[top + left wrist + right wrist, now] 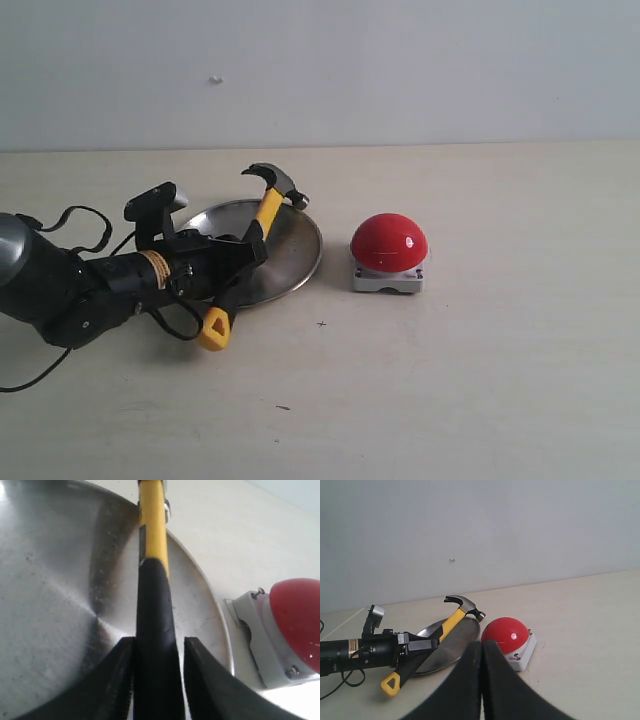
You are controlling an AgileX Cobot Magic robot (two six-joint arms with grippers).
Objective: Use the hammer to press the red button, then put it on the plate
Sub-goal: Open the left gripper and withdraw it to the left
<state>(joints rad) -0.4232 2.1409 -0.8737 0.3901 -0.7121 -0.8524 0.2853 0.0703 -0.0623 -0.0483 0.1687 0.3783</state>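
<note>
My left gripper [243,250] is shut on the hammer's [266,213] black handle [155,630], with a finger on each side; a thin sliver of light shows at one finger. The hammer lies tilted over the silver plate [296,258]. Its dark head sits above the plate's far rim and its yellow looped end [215,328] hangs off the near rim over the table. The red button [389,242] sits on its grey base just right of the plate, apart from the hammer. My right gripper [482,646] is shut on nothing and looks at the scene from a distance; it does not show in the exterior view.
Cables [80,222] loop round the left arm at the table's left. A pale wall [400,60] rises behind the table's far edge. Bare tabletop [500,380] lies in front of and right of the button.
</note>
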